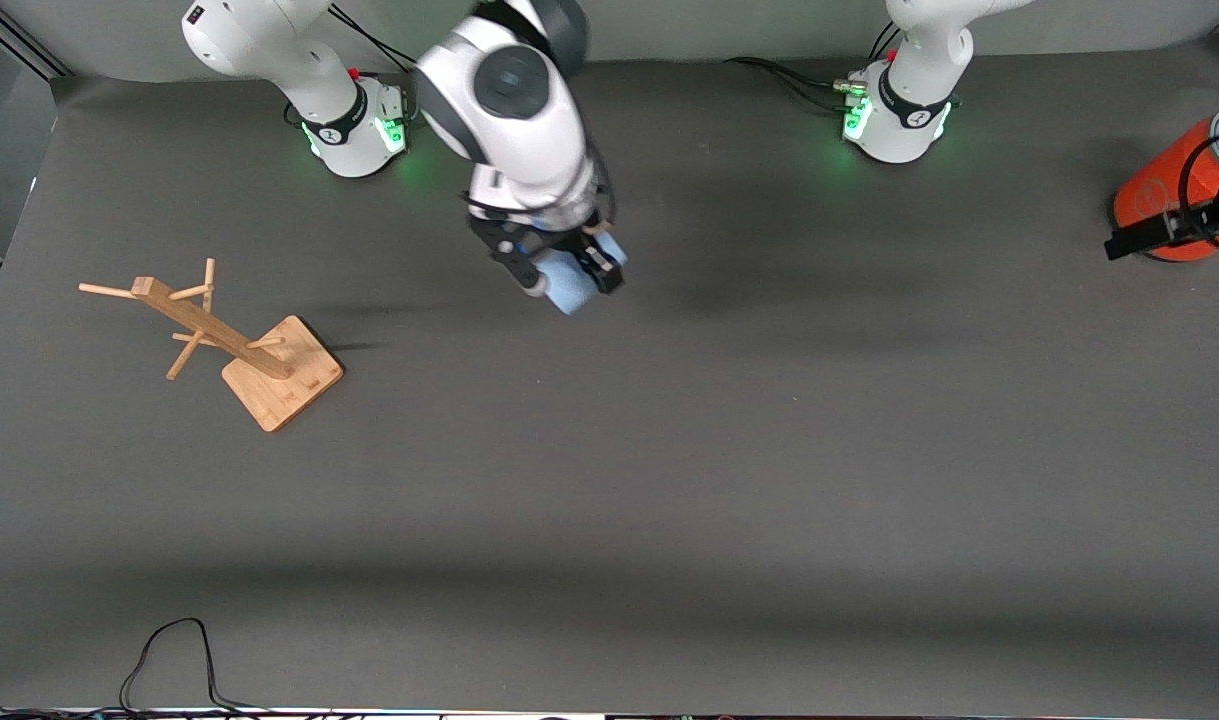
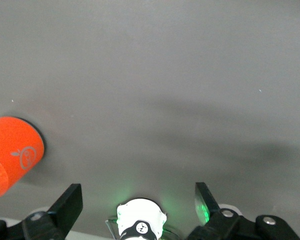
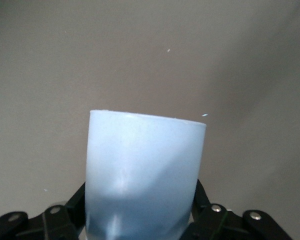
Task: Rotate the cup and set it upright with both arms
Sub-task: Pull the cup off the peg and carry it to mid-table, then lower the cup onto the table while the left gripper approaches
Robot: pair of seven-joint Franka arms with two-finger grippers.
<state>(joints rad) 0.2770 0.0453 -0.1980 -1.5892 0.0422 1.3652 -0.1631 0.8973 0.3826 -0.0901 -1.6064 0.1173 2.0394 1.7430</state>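
Right gripper (image 1: 567,272), upper centre of the front view, has its jaws clamped on the cup (image 1: 573,284), one jaw each side of the light-blue wall, over the grey surface (image 1: 669,480). Cup fills the lower centre of the right wrist view. Left gripper (image 2: 137,200) moves w/ jaws spread wide, nothing between, near the orange cylinder (image 1: 1164,195) at the front view's right edge.

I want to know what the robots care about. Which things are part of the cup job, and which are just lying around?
Part of the job:
- small light-blue plastic cup, held over the table
- right gripper, jaws shut on the cup
- left gripper, jaws open, moving near the orange cylinder

Just lying about:
- wooden peg rack on a square base
- large orange cylinder with grey top
- black cable
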